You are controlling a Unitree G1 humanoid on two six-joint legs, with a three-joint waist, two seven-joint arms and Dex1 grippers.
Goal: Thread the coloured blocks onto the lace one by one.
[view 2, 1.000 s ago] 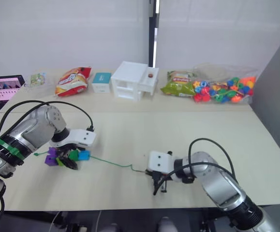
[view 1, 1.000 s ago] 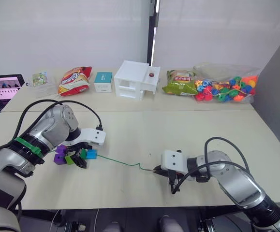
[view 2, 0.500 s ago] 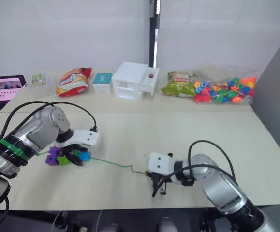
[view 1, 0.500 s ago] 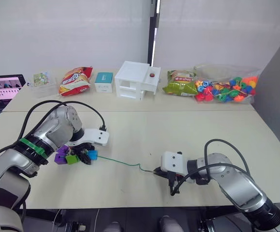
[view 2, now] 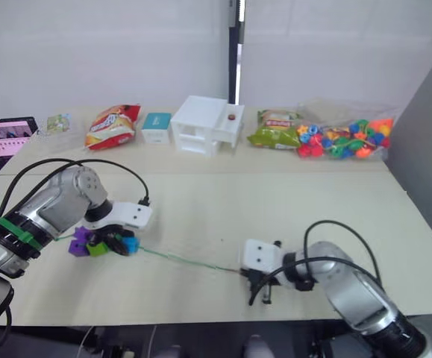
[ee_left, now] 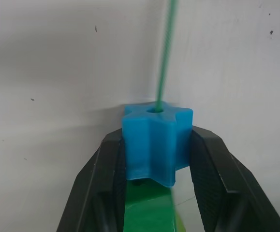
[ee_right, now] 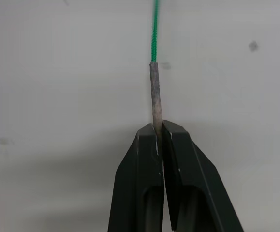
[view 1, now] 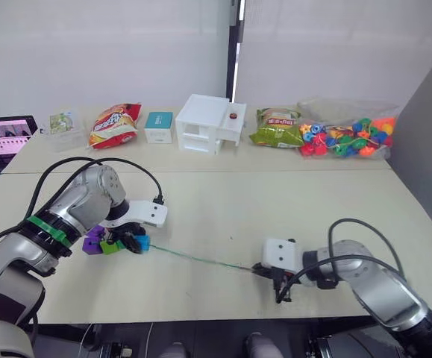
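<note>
Lace drawn taut between both grippers, blue block on the line.
The left gripper (ee_left: 152, 150) clamps the blue block (ee_left: 155, 140), with the green lace (view 1: 201, 258) running out of its hole toward the right gripper (ee_right: 158, 137), which pinches the lace's stiff dark tip (ee_right: 154, 92). Purple (view 1: 92, 243) and green (view 1: 112, 246) blocks sit just behind the blue one, partly hidden.

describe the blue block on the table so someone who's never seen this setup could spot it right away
On the near table, go to the robot's left gripper at a small cluster of cubes. The blue block sits at the end of that cluster facing the right gripper, clamped between the left gripper's fingers. It is the only blue one, beside green and purple cubes, and the green lace exits its hole.
</note>
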